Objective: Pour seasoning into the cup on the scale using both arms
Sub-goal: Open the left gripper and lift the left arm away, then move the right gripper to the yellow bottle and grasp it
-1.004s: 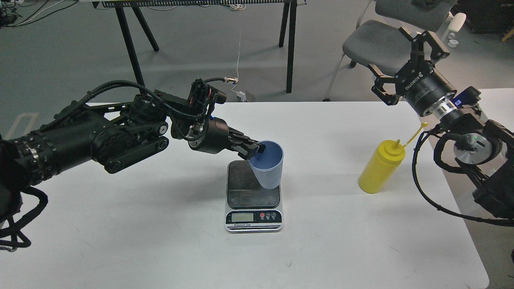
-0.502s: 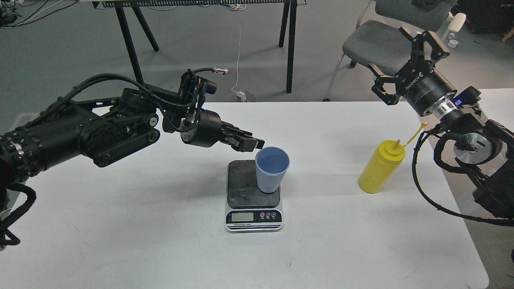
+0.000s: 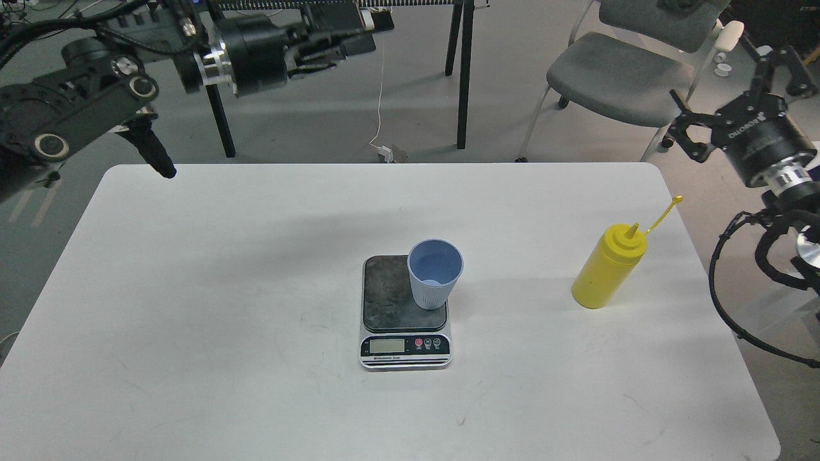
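Your left pincer (image 3: pixel 359 35) hangs high near the middle of the worktop's far side, carrying nothing; it is dark against the background and you cannot tell whether its fingers are spread or closed. Your right pincer (image 3: pixel 737 89) sits off the right edge, released, fingers spread wide on empty air, up and to the right of the bottle (image 3: pixel 605 269) and well apart from it.

The worktop carries three things. The bottle stands upright near the right edge, untouched, its small cap sticking up and out to the right of the nozzle on the tether, so the nozzle looks open. The scale (image 3: pixel 403 310) lies in the middle, display toward you. The cup (image 3: pixel 434 282) stands upright on the right rear part of its platform, close to that edge rather than centred.

Risks, as I judge them: the cup's off-centre seat means a nudge from either pincer, or a hard stream against its wall, could tip it off the platform. With the nozzle uncapped, clenching the soft bottle too firmly while lifting could squirt seasoning onto the worktop before it reaches the cup. The bottle is also near the worktop's edge, so a glancing approach from the right could knock it over or off.

The cup looks empty inside. What the bottle holds cannot be seen through its yellow wall.
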